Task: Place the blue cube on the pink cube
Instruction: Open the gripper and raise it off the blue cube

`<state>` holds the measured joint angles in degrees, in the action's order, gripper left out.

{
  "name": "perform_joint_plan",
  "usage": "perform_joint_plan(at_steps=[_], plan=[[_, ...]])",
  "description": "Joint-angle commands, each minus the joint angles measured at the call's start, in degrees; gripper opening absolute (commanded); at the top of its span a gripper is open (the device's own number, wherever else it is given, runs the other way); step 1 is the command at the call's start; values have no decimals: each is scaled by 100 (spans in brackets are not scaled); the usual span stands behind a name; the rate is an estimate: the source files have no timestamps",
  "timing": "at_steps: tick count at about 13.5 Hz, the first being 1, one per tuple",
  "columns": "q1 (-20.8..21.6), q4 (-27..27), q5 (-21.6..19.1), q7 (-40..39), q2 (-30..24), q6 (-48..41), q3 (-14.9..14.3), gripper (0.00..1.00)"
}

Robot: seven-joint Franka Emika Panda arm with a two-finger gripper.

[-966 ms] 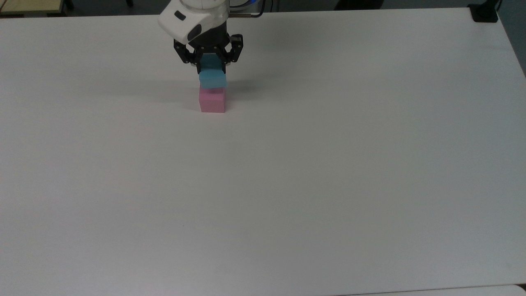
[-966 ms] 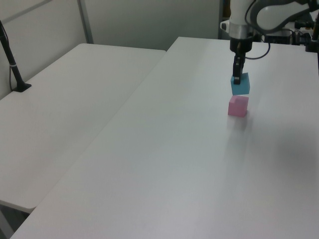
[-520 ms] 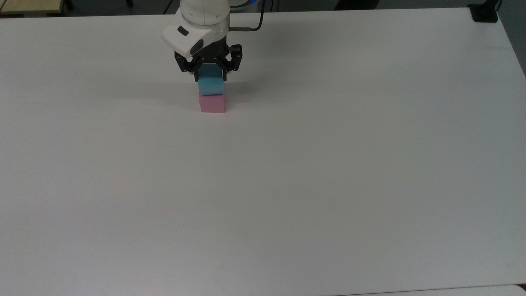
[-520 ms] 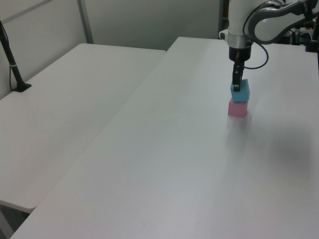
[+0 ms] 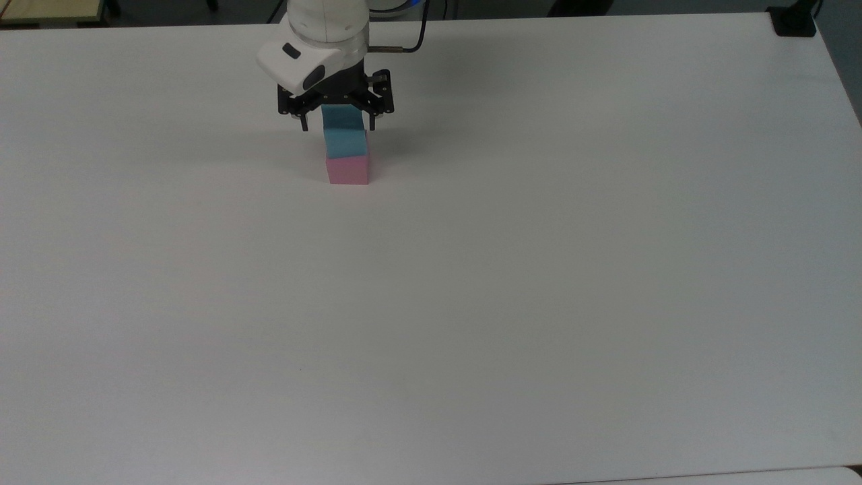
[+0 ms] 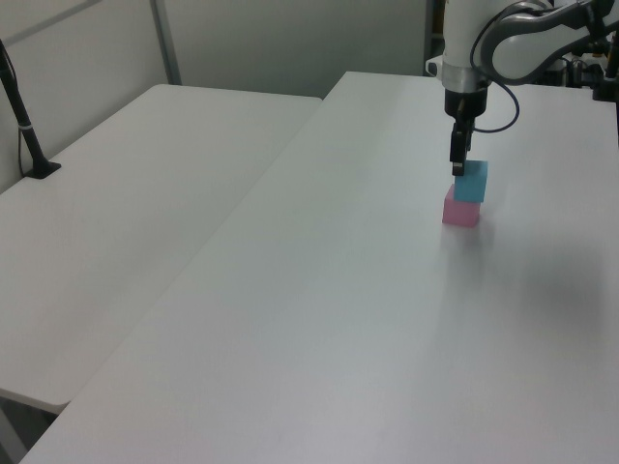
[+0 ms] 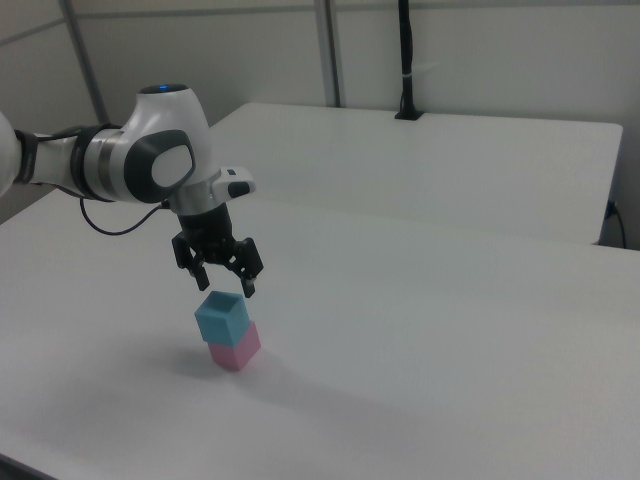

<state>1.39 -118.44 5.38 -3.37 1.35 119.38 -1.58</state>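
My tool (image 7: pixel 221 279) is open above blue cube (image 7: pixel 221 317), stacked on pink cube (image 7: pixel 235 348) — I'd lift straight up, no sideways drift.

end effector (image 7: pixel 222 280) pointing down, fingers spread apart.

white table (image 5: pixel 471 303), black post (image 7: pixel 405 60)

White table (image 5: pixel 539 303); pink cube (image 5: pixel 348 170) atop
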Motion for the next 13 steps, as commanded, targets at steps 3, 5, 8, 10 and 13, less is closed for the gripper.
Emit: perform_joint_plan(at_steps=[3,5,8,10,13], plan=[[-218,2091,-414,-5,-109,-2167,8,100],[-227,2719,-398,-14,-100,-2655,17,100],[-823,2800,-372,-14,-83,-2683,648,100],[-729,2792,-354,247,-91,-2691,606,100],[-404,2800,-371,400,-91,-2656,229,100]])
